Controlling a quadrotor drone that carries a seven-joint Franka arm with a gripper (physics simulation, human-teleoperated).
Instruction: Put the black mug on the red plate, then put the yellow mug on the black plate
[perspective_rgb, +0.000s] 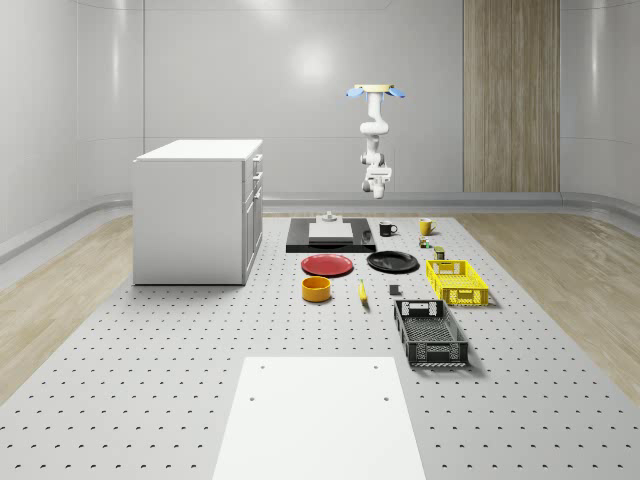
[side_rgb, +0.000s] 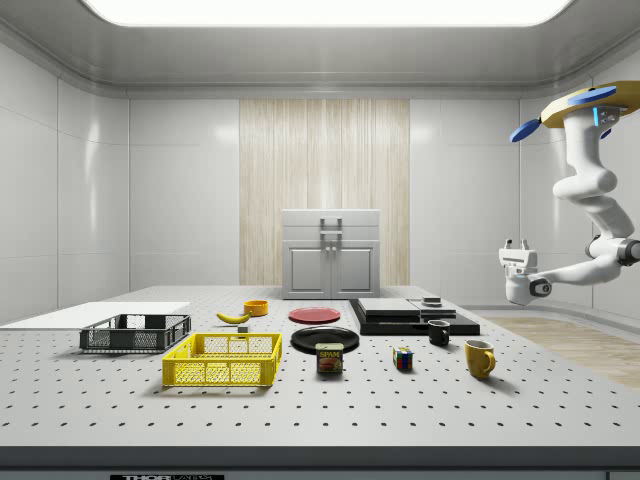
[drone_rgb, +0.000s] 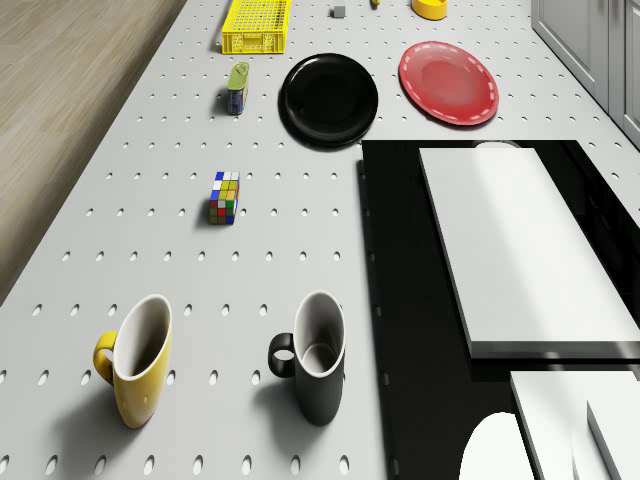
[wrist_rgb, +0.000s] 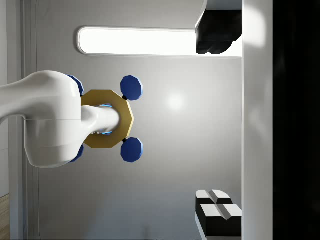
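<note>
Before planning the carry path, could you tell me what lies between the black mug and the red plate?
In the whole-scene view, a corner of the black slab lies between the black mug and the red plate.

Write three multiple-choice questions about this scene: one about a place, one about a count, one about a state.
1. Where does the drone hover?
A. over the far end of the table
B. over the crates
C. on the cabinet

2. How many mugs stand on the table?
A. one
B. two
C. three

3. What lies on the red plate?
A. black mug
B. banana
C. nothing

Key: 1 A, it hangs beyond the black mug; 2 B, that one and the yellow mug; 3 C, its surface is bare.
</note>
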